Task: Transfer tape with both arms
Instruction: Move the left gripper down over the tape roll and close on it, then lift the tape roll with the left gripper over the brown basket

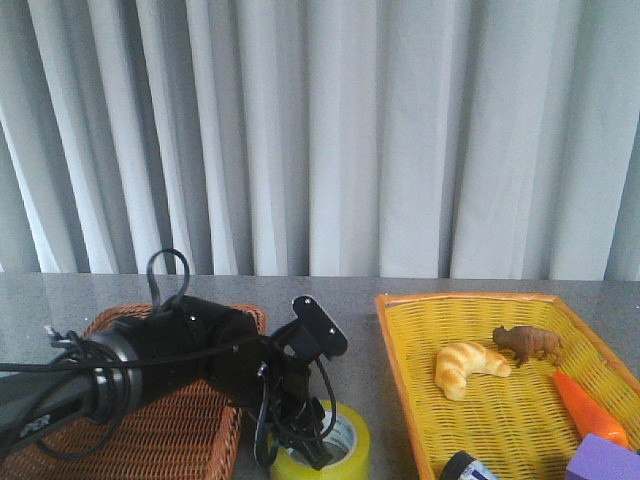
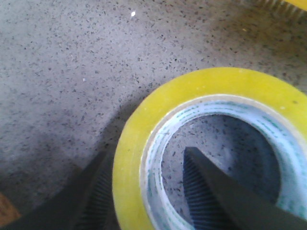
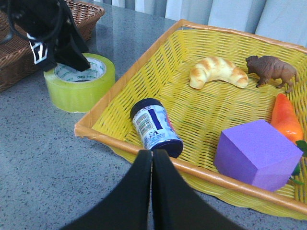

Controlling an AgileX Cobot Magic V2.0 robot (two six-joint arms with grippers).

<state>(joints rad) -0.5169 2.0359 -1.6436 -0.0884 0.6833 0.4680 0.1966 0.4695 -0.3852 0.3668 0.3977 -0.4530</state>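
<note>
The tape (image 1: 345, 452), a wide yellow roll with a white printed core, lies flat on the grey table between the two baskets. It also shows in the left wrist view (image 2: 158, 110) and the right wrist view (image 3: 79, 88). My left gripper (image 1: 305, 440) is down on it and open. In the left wrist view (image 2: 144, 155) one finger (image 2: 216, 196) is inside the core and the other (image 2: 88, 196) is outside the roll's wall, with a gap at the inner finger. My right gripper (image 3: 152, 155) is shut and empty over the table, just before the yellow basket's near rim.
A yellow basket (image 1: 400, 360) on the right holds a croissant (image 1: 468, 368), a brown bison toy (image 1: 527, 344), a carrot (image 1: 588, 408), a purple block (image 3: 256, 153) and a dark jar with a white-blue label (image 3: 154, 127). A brown wicker basket (image 1: 170, 430) lies under my left arm.
</note>
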